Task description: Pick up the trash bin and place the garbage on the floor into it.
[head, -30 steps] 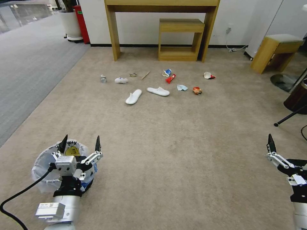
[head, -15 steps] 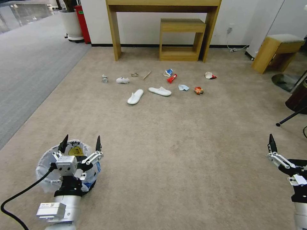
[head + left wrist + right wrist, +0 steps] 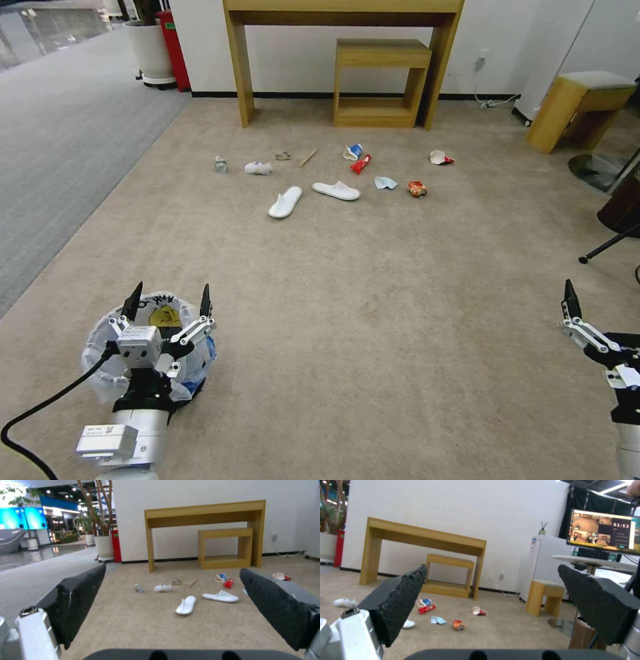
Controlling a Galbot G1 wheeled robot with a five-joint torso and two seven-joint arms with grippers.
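Note:
The trash bin, blue with a crinkly whitish bag, stands on the beige floor at my near left. My left gripper hovers well above its rim, open and empty. My right gripper hangs open and empty at the near right, one finger showing in the head view. The garbage lies far ahead: two white slippers, a small bottle, a white wrapper, a stick, a blue-white cup, a blue mask, an orange snack bag and a red-white cup.
A tall wooden table with a low wooden shelf under it stands against the far wall. A padded stool, a dark brown bin and a tripod leg are at the right. Grey carpet borders the left.
The whole head view has shifted as the camera moved. The trash bin now sits farther right in the picture, more squarely under the left gripper. Both grippers keep their pose.

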